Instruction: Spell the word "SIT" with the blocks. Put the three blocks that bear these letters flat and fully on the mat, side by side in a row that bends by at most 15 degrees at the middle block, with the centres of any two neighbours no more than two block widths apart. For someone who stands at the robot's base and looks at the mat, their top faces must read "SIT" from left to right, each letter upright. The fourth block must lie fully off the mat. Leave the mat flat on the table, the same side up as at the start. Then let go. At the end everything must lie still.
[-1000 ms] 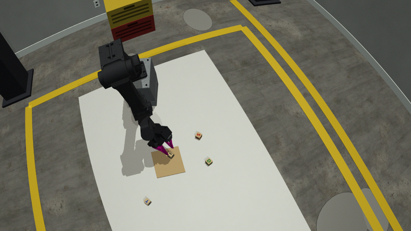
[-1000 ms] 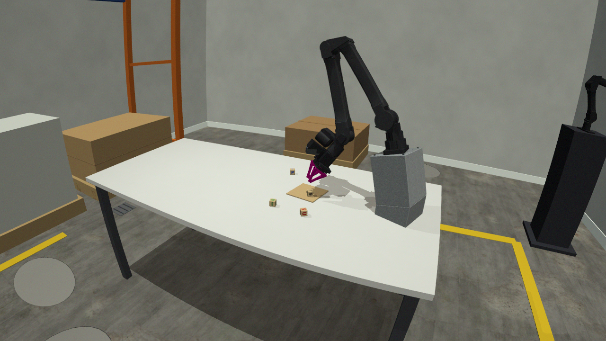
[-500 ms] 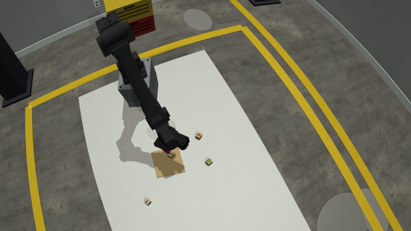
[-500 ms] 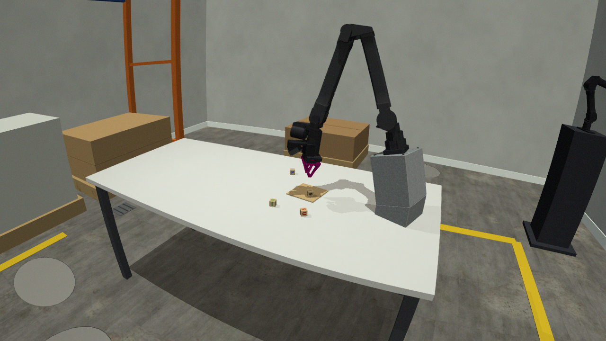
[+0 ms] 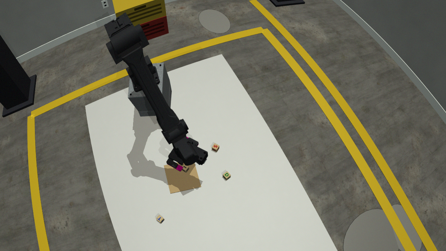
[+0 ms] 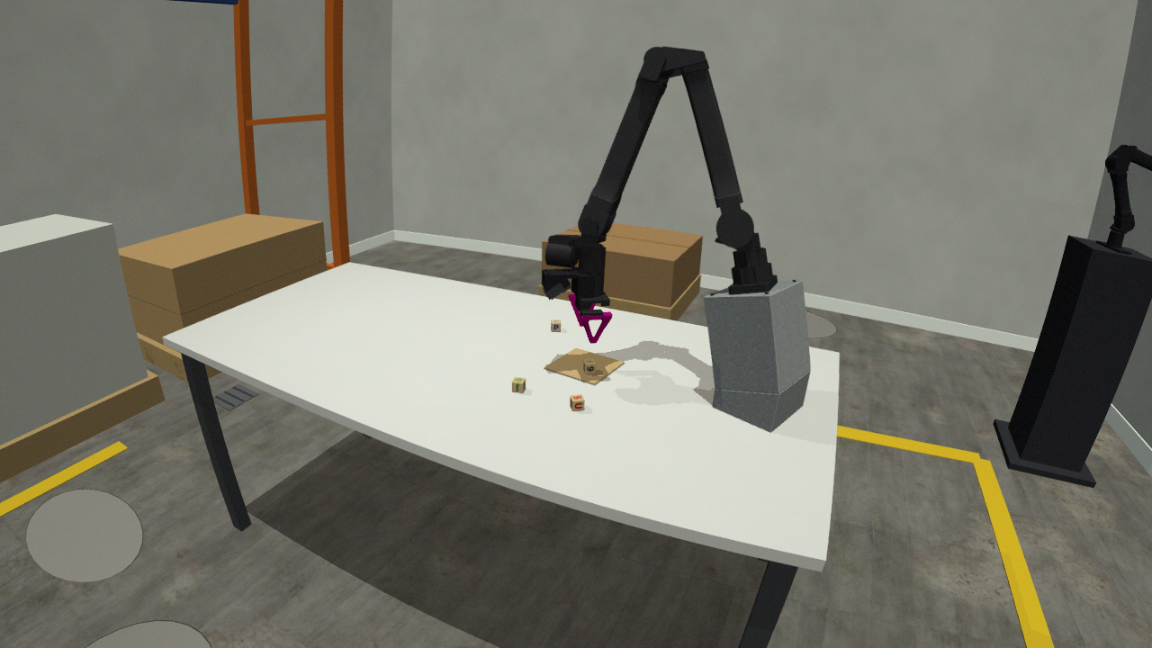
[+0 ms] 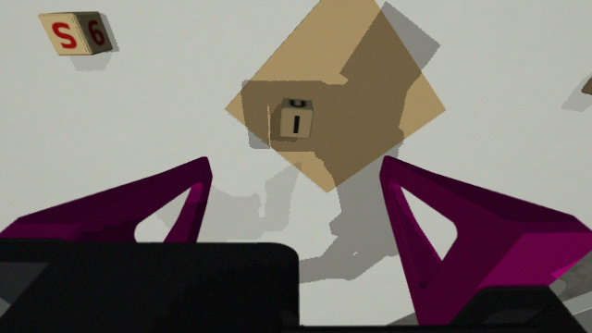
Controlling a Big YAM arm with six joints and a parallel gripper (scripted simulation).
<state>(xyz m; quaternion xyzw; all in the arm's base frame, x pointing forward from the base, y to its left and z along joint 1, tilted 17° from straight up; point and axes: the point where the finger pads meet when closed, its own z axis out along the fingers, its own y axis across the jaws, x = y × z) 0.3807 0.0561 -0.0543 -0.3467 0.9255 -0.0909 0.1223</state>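
The tan mat (image 5: 183, 179) lies flat on the white table. The I block (image 5: 185, 168) rests on the mat near the middle of its edge closest to the robot base, with the I facing up; it also shows in the wrist view (image 7: 296, 119). My gripper (image 6: 594, 322) hangs a little above the mat's near edge, open and empty, its magenta fingers wide apart and clear of the I block. The S block (image 5: 215, 147) and the D block (image 5: 226, 175) sit off the mat to one side. The T block (image 5: 160, 218) sits off the mat on the other side.
The grey robot base (image 5: 149, 90) stands on the table behind the mat. The arm's shadow falls across the mat. In the wrist view the S block (image 7: 76, 33) is at the upper left and a sliver of another block (image 7: 587, 85) is at the right edge.
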